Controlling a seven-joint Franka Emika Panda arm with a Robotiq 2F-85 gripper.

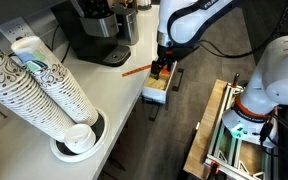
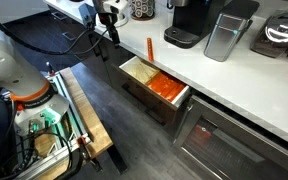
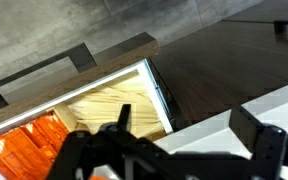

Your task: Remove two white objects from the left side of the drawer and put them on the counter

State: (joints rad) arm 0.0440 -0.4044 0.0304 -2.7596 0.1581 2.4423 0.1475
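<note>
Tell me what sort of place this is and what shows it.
Most likely an office or lab kitchenette. A coffee machine stands on the counter, long stacks of paper cups sit nearby, and an open drawer under the counter holds orange contents.

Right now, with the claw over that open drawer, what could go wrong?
The open gripper hangs close to the rim of the drawer; going down, it might clip that rim. In the wrist view only tan contents and orange contents show, no clear white objects, so it could grab the wrong thing.
</note>
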